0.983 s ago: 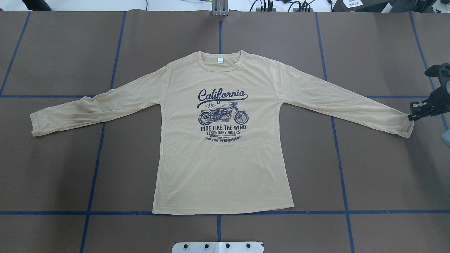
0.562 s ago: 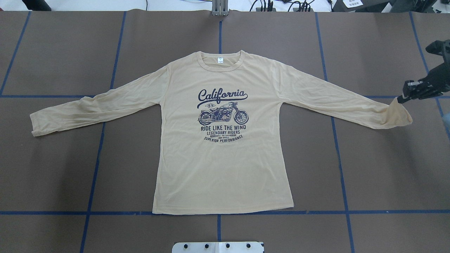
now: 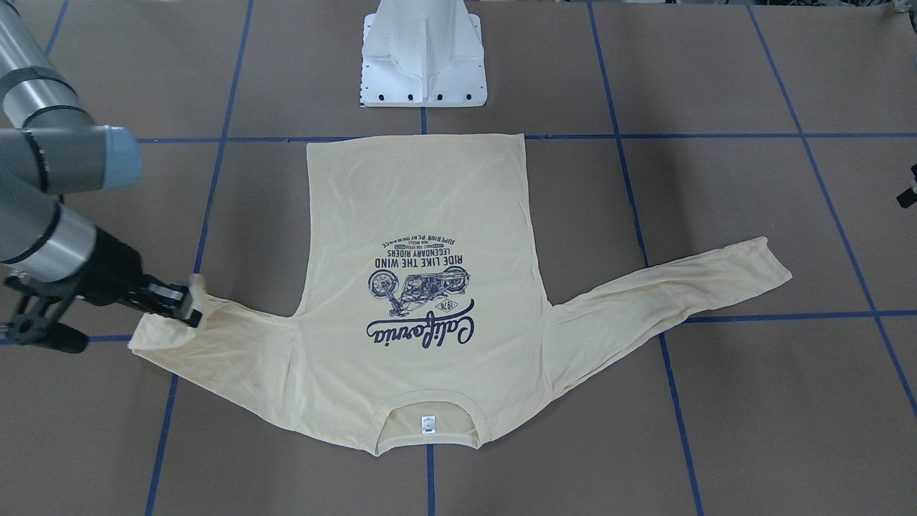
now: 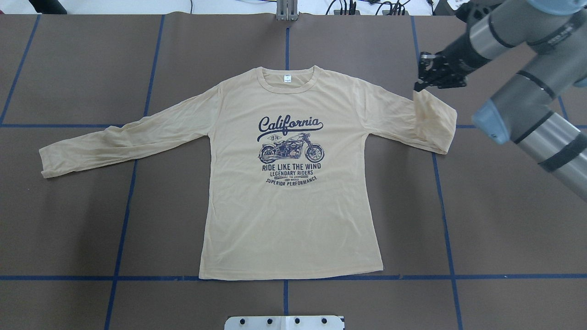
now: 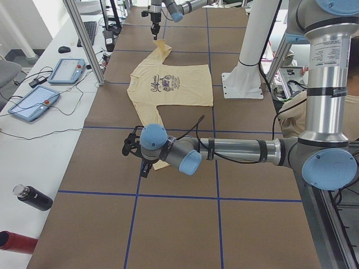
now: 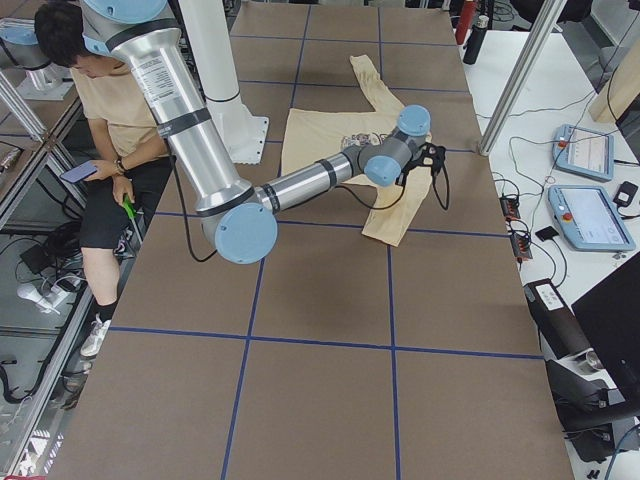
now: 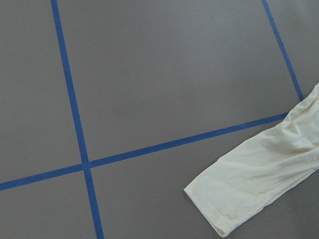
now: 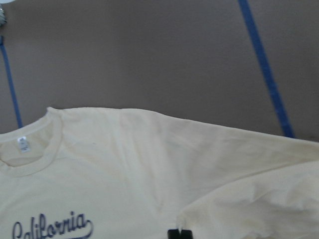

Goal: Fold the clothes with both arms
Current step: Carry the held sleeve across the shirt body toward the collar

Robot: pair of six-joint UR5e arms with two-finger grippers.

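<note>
- T-shirt (image 4: 293, 206) flat at mid-table (image 4: 69, 229), print side up, collar toward the far edge, hem toward the robot.
- Pedestal base (image 3: 423, 57) on the robot's side of the hem, near it but apart.
- Left sleeve (image 4: 124, 142) stretched out flat to the left.
- Right sleeve (image 4: 431, 123) doubled back toward the shoulder, cuff raised off the table in the right gripper (image 4: 418, 87) (pinched between its fingers).
- Left gripper (image 5: 134, 151) above the table, out by the left cuff.

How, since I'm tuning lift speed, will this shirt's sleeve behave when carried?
Probably floppy: the sleeve sags and doubles over beneath the jaws of the right gripper. Likely light: one pinched cuff corner carries it.
</note>
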